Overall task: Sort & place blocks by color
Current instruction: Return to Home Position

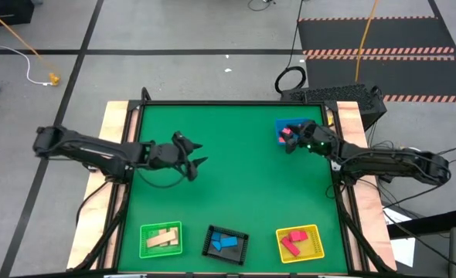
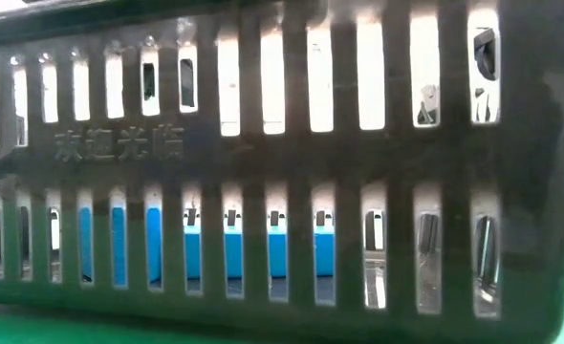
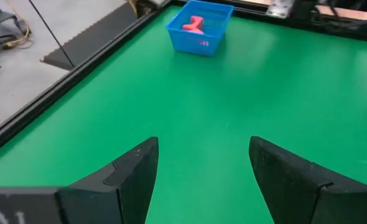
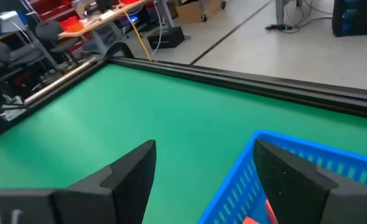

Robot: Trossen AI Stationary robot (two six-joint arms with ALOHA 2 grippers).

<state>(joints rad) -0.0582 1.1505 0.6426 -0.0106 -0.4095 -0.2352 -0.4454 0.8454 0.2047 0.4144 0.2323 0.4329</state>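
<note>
High: left hand (image 1: 203, 153) wide over desk (image 1: 236, 185); right hand (image 1: 290, 144) spread above blue tray (image 1: 290, 123); tan blocks (image 1: 161, 239) in green tray (image 1: 142, 241), blue blocks (image 1: 224, 242) in black tray (image 1: 243, 249), red blocks (image 1: 293, 242) in yellow tray (image 1: 319, 245). Low: black tray's slats, blue blocks behind. Left wrist: pink block (image 3: 195, 25) in blue tray.

Bare wooden blocks (image 1: 163, 239), glossy plastic tray (image 2: 263, 182)

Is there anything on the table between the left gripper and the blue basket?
Nothing. In the left wrist view and the high view, only bare green mat lies between the left gripper and the blue basket.
</note>
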